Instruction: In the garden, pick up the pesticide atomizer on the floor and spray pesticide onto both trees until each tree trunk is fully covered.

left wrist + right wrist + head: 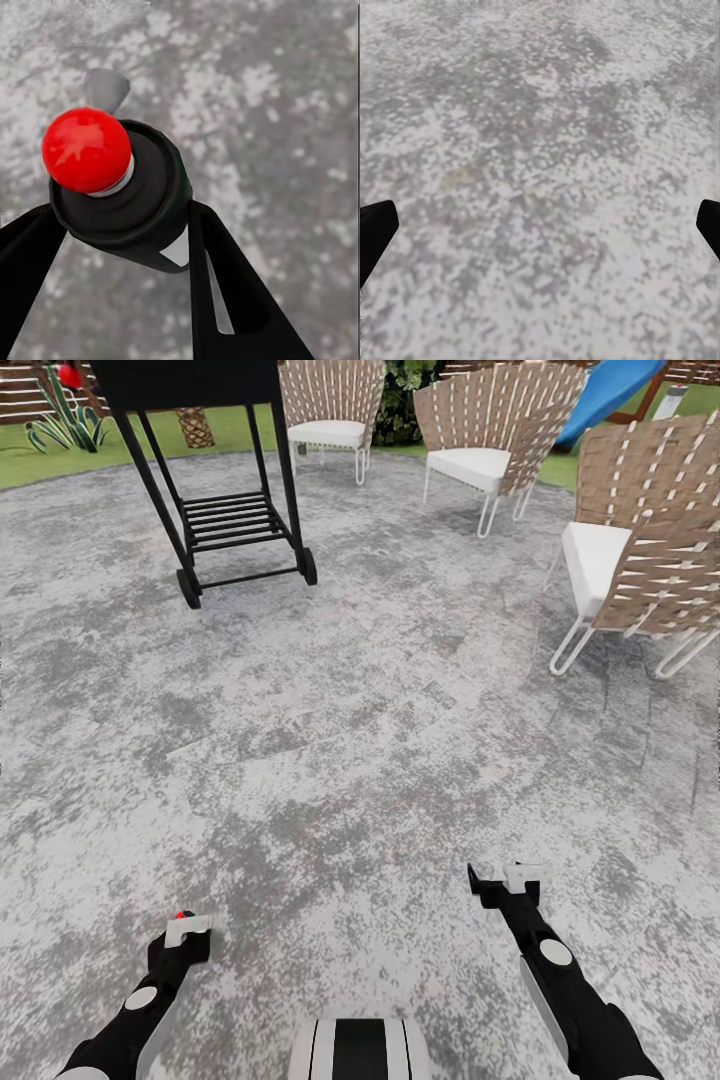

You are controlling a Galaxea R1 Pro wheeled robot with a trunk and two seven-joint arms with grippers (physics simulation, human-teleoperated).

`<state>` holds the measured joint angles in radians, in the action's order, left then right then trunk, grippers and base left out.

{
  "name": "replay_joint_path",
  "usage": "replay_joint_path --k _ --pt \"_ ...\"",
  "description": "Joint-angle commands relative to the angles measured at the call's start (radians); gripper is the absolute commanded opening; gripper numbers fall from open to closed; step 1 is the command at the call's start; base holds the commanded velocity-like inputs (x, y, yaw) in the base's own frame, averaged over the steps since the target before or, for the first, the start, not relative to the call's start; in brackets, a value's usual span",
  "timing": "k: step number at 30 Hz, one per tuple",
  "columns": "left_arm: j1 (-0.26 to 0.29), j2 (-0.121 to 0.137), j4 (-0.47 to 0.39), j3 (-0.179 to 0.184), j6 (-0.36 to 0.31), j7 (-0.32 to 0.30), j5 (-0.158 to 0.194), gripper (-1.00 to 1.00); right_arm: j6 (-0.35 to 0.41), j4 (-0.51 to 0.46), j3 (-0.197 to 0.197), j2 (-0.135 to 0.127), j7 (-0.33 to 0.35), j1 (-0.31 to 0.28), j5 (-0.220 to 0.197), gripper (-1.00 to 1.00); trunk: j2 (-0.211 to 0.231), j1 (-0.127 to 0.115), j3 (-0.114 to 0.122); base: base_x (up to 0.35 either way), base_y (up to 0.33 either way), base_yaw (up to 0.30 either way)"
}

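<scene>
Clamped between the two dark fingers (225,292) of the left gripper (124,217) is the pesticide atomizer (127,199): a dark round body w/ a shiny red ball tip (86,150) on a thin pale collar, one finger pressed to each side of the body. A white patch (178,255) is seen on the bottle where the nearer finger meets it. In the head view the left gripper (185,932) is seen w/ a tiny red dot on top, i.e. the atomizer tip (180,914), held just above the paving.

Jaws of the right gripper (508,882) are spread wide: in the right wrist view only the two dark fingertips (375,232) are seen at opp. edges, nothing between them but paving.

Beneath and ahead of both grippers a mottled grey paved patio (340,740) is spread out; both arms are held low over it, well apart from each other, w/ the robot's striped trunk (358,1050) between them.

Farther ahead of the left gripper, at the patio's far side, a black wheeled cart (225,510) w/ a slatted lower shelf is stood. Ahead of the right gripper, three woven-back chairs w/ white cushions are set: one far (335,420), one mid (490,445), one nearest (640,550). Beyond the patio a strip of green grass (120,445), a spiky plant (65,420) and part of a blue slide (610,390) are made out; behind them a bit of slatted fence (20,395)
</scene>
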<state>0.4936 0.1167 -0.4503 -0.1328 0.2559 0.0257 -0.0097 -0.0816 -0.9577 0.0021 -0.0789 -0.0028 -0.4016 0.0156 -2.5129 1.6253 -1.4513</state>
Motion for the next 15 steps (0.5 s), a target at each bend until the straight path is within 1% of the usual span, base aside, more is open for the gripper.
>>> replay_joint_path --k 1,14,15 --pt "0.000 0.000 0.001 -0.001 0.003 0.002 -0.001 -1.00 -0.003 0.000 0.000 0.001 0.000 0.000 0.002 1.00 0.000 -0.001 0.003 0.000 0.000 0.000" --pt "-0.001 0.001 0.002 -0.001 0.003 0.002 -0.001 -1.00 -0.005 0.000 0.000 0.005 -0.003 0.000 0.001 1.00 0.003 -0.006 0.054 0.000 0.000 0.000" --pt "-0.007 0.010 0.001 -0.003 0.003 0.002 -0.002 -1.00 -0.006 0.026 0.000 0.002 -0.003 0.001 0.002 1.00 0.003 -0.007 0.058 0.000 0.000 -0.124"
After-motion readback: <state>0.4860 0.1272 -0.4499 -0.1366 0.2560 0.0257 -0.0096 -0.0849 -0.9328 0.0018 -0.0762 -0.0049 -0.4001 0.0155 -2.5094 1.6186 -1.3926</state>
